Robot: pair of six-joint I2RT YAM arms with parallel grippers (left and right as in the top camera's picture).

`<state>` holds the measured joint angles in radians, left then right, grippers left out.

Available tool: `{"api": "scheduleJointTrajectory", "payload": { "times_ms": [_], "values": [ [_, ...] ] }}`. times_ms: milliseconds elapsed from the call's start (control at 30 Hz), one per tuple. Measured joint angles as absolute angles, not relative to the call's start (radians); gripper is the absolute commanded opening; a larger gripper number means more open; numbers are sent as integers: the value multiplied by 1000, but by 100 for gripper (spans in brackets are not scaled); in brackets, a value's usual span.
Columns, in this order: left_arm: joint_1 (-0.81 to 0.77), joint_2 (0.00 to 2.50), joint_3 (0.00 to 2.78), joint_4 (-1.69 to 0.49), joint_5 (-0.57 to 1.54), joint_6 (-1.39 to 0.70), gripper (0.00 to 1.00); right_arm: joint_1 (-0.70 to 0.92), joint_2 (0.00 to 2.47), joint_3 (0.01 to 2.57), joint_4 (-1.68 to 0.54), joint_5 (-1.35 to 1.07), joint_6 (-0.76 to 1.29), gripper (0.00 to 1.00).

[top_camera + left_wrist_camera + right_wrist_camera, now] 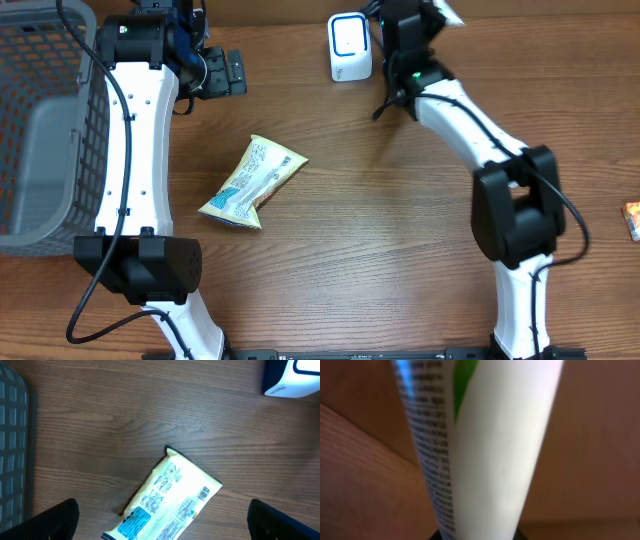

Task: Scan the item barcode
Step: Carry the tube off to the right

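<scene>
Pinching the white tube [485,445], the right claw [425,20] has the scanner [350,47] just beside it (left claw [228,72] spread). A barcode turned away could make the scan fail.

Basket [40,50] left of packet [252,183], scanner [349,47] behind it

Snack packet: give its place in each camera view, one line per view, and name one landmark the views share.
Overhead: snack packet lies left of centre.
Left wrist: the packet is lower middle, cut by the bottom edge.
Right wrist: not in it; a blurred white tube fills the frame.
Shared landmark: white scanner, top centre overhead, top right corner in left wrist.
</scene>
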<state>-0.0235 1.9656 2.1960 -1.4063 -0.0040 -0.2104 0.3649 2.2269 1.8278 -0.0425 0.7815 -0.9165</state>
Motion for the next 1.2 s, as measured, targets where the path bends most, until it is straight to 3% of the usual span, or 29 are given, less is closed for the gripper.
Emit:
{"api": "scheduleJointTrajectory", "payload": {
  "times_ms": [100,233,300,500,800,833,867,933,967,1200],
  "values": [
    [-23,1966,2196,-1405,-4,-210,100,360,2188,1842,-292,920,-675,4],
    [-23,1966,2196,-1406,-4,-210,100,352,2168,1850,-978,954,-215,4],
    [-23,1966,2196,-1406,-4,-210,100,333,2169,1823,-1206,901,44,4],
    [-23,1966,2196,-1406,-4,-210,100,146,2168,1729,-1363,788,530,4],
    [-23,1966,2196,-1406,-4,-210,100,-198,2168,1544,-1282,743,738,5],
    [-23,1966,2196,-1406,-4,-210,100,-235,2163,1522,-1279,745,742,13],
    [-23,1966,2196,-1406,-4,-210,100,-271,2158,1503,-1274,744,746,31],
    [-23,1966,2196,-1406,-4,-210,100,-346,2152,1480,-1273,740,763,92],
    [-23,1966,2196,-1407,-4,-210,100,-383,2151,1477,-1273,737,764,100],
    [-23,1966,2196,-1406,-4,-210,100,-525,2147,1565,-1316,584,682,100]
  ]
}}
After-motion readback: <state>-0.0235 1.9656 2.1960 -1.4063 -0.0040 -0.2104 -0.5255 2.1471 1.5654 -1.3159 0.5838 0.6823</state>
